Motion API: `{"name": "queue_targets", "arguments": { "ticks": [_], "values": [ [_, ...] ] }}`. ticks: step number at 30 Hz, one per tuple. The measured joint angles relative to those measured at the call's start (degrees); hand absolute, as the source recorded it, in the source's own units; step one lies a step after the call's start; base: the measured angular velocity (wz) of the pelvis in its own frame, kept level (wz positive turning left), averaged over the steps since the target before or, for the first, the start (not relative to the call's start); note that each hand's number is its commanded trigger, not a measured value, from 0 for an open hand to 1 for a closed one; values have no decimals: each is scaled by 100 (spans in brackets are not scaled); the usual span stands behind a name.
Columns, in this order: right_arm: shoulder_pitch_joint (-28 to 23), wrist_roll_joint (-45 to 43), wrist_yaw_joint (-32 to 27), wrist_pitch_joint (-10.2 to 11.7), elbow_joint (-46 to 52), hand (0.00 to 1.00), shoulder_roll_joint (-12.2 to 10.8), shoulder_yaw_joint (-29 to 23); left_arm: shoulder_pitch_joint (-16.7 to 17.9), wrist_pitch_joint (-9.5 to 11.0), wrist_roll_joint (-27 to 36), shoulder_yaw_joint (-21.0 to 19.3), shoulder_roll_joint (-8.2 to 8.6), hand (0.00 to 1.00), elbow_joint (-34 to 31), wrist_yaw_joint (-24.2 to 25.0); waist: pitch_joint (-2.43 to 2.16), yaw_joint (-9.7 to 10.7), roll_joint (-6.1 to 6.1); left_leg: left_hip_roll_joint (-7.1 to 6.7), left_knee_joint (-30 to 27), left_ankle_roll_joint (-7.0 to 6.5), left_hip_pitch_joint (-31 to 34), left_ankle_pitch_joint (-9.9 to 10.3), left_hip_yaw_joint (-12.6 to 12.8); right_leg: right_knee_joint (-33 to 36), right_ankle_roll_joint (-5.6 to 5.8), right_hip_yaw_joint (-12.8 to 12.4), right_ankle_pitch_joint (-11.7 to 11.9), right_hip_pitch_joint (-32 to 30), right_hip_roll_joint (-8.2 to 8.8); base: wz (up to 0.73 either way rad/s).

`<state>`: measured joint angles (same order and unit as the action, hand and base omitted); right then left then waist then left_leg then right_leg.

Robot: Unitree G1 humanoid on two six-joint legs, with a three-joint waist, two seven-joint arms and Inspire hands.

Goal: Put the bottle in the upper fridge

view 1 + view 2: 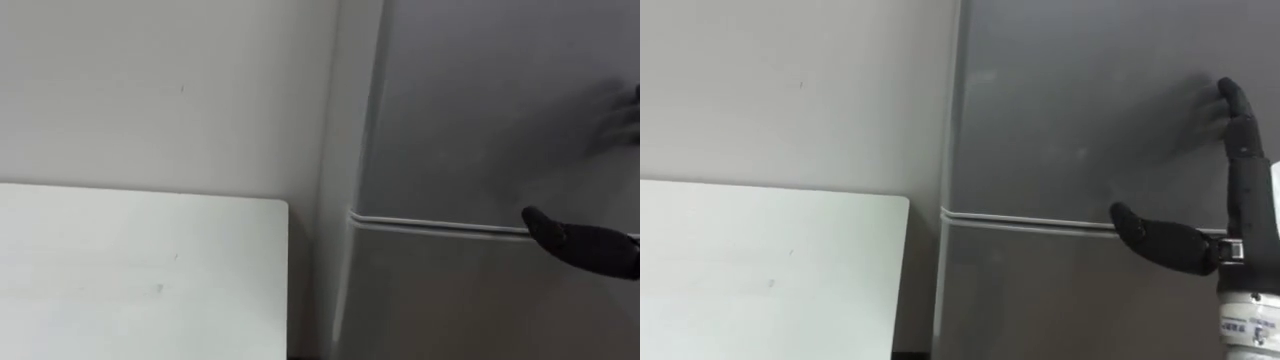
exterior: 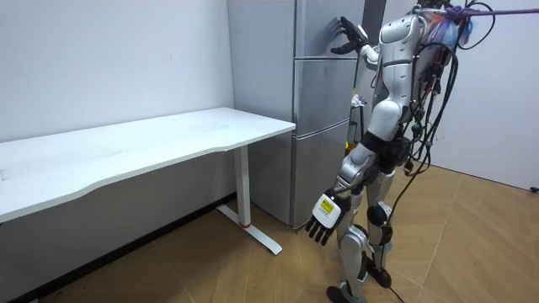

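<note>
The tall grey fridge (image 1: 1080,110) stands with all three doors closed; a pale seam (image 1: 1030,221) divides the upper door from the middle one. My right hand (image 1: 1238,160) is raised and open, its fingers slightly bent in front of the upper door near its right side, the thumb stretched out just below the seam. The same thumb (image 1: 580,245) enters the left eye view from the right edge. In the room view I stand right in front of the fridge (image 2: 324,93) with that hand (image 2: 345,35) high before its door. My left hand (image 2: 322,220) hangs open beside my thigh, holding nothing.
A white table (image 1: 130,270) stands against the wall to the left of the fridge, with a narrow gap between them. In the room view the table (image 2: 152,139) is long, with a white leg (image 2: 244,189). Wooden floor lies behind me.
</note>
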<state>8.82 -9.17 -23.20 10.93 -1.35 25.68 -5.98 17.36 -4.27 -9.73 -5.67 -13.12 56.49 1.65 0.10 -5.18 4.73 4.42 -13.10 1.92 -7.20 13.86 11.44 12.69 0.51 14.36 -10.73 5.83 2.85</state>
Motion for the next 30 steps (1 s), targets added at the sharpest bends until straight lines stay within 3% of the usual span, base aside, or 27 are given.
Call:
{"name": "queue_targets", "arguments": {
  "ticks": [7, 11, 16, 18, 22, 30],
  "values": [
    [145, -189, -134, 78, -424, 0, -4, 53, -3, -82, 3, 137, -47, 0, 0, -1, 15, -5, 24, -6, -33, -3, -8, -2, -63, -2, -2, 3, 15, 36, 2, 1],
    [238, -507, -239, 75, -727, 0, -5, 54, 26, -251, -7, 134, -47, 0, -126, 20, 18, -82, 60, -7, -65, -10, 7, -5, -63, 4, 0, 3, 26, 24, 8, 0],
    [347, -669, -250, 11, -921, 0, 3, -60, 84, -403, -6, 126, -48, 0, -355, 21, 8, -145, 74, -8, -183, -34, 171, -18, -104, 13, 39, 99, 55, -58, 40, 4],
    [415, -719, -253, -113, -949, 0, 5, -55, 92, -417, -5, 131, -46, 0, -386, 22, 4, -140, 81, -13, -216, -53, 236, -32, -122, 10, 43, 124, 88, -93, 49, 8],
    [519, -436, -301, -340, -1059, 0, 6, -4, 118, -449, 0, 131, -75, 0, -384, 31, -5, -215, 131, -31, -274, -50, 279, -45, -196, 26, 64, 171, 110, -90, 73, 7],
    [633, 704, -292, -339, -1125, 0, 6, -22, 366, -450, 113, 150, -87, 0, -525, 68, -12, -198, 115, -32, -451, -66, 424, -45, -293, -3, 76, 212, 186, -94, 70, 8]
  ]
}}
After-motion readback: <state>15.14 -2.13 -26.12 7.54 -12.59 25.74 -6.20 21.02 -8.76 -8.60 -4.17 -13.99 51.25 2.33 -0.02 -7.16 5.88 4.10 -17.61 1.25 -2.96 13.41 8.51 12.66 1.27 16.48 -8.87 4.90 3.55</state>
